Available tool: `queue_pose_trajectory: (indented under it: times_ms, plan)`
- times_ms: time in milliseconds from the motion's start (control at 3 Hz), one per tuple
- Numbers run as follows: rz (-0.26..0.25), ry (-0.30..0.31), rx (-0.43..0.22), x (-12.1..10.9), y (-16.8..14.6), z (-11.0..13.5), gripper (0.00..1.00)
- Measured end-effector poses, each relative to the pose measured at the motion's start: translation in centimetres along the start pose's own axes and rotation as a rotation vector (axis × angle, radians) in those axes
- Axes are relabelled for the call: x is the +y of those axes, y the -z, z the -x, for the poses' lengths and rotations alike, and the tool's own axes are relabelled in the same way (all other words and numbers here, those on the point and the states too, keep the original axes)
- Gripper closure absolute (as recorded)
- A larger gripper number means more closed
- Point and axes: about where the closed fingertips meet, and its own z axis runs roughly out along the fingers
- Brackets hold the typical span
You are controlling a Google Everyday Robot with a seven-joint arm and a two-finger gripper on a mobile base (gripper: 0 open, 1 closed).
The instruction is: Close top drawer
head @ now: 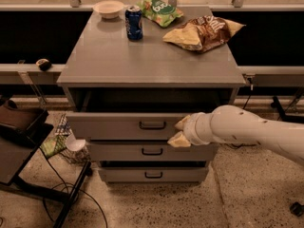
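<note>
The top drawer [118, 126] of the grey cabinet stands pulled out a little, with a dark gap above its front panel. Its small black bar handle [152, 125] is at the middle of the front. My gripper [180, 131] is at the right part of that front panel, just right of the handle, on the end of my white arm [247, 132], which comes in from the right. Its two yellowish fingertips [183, 122] stand apart, one above the other, against the panel, holding nothing. The drawer's inside is hidden in shadow.
Two shorter drawers [152, 151] sit below, also slightly out. On the cabinet top [152, 61] are a white bowl [109, 8], a blue can [134, 23], a green bag [160, 9] and a brown-yellow chip bag [204, 31]. A black stand [19, 146], cables and clutter are at the left.
</note>
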Motion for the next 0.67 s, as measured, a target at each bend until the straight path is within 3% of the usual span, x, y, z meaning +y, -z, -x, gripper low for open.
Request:
queue_pose_trajectory:
  times_ms: [333, 667]
  plan:
    - [0.0, 0.0, 0.0, 0.0, 0.0, 0.0, 0.0]
    - [0.0, 0.0, 0.0, 0.0, 0.0, 0.01, 0.0]
